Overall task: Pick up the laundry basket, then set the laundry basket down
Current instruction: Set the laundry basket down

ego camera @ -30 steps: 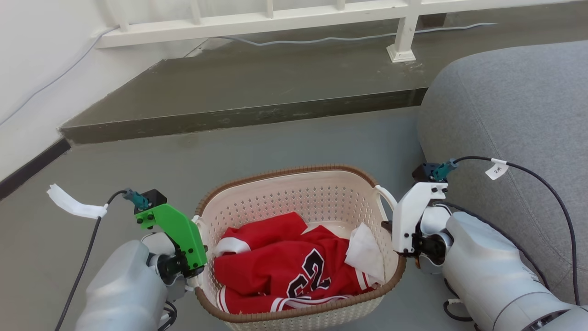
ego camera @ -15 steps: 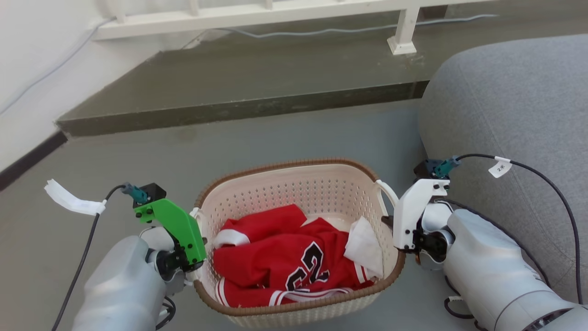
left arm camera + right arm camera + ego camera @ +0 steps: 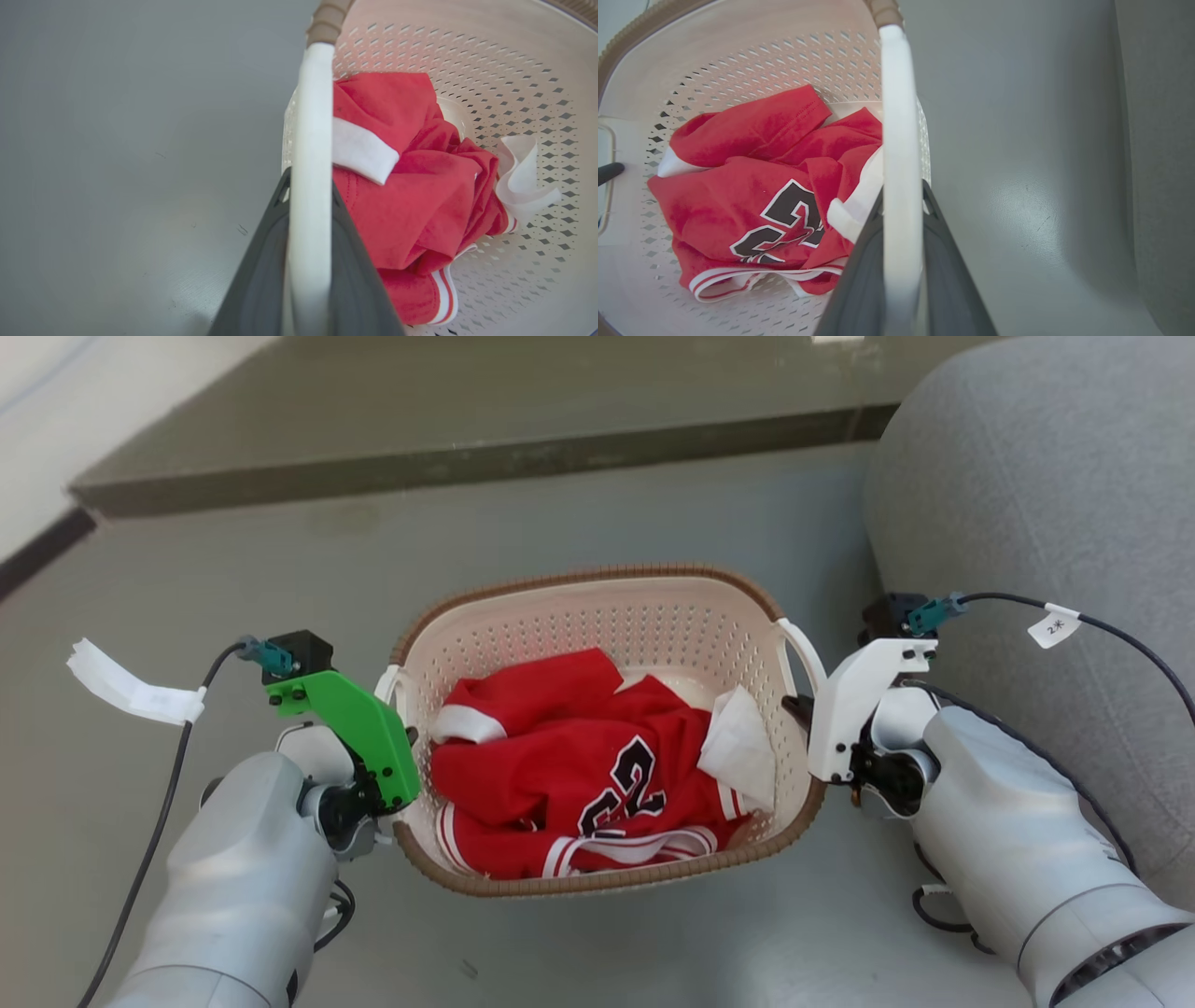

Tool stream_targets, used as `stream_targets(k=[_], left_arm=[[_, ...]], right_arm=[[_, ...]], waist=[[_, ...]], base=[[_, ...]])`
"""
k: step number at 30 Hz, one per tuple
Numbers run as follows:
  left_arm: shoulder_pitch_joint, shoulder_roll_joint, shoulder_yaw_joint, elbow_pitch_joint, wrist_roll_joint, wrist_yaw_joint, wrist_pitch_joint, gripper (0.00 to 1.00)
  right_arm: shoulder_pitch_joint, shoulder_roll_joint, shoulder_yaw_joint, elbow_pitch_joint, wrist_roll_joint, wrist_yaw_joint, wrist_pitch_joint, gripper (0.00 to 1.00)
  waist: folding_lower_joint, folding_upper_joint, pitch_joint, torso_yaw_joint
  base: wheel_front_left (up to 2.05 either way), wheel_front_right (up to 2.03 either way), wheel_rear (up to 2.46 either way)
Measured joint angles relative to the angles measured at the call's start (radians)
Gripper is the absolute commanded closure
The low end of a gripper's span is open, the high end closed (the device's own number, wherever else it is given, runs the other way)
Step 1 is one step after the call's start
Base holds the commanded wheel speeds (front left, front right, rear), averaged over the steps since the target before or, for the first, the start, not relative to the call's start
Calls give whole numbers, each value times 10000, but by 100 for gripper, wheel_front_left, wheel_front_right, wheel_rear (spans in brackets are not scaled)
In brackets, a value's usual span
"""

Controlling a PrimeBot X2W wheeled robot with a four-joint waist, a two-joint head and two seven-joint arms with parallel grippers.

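Camera tilted down; left claw (image 3: 308, 186) and right claw (image 3: 901, 191) clamp laundry basket (image 3: 607, 607).

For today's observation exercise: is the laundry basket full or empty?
Partly full: the laundry basket holds a crumpled red jersey and white cloth.

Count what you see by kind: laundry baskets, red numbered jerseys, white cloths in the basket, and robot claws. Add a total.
laundry basket: 1
red numbered jersey: 1
white cloth: 1
claws: 2 (left claw, right claw)
Total: 5
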Motion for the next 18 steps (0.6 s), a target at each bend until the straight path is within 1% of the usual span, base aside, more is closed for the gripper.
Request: stream_targets(k=[18], left_arm=[[-1125, 10, -173, -253, 550, 42, -1365, 100]], right_arm=[[-969, -247, 94, -272, -477, 10, -1760, 100]], waist=[[1, 0, 2262, 87]], base=[[0, 0, 0]])
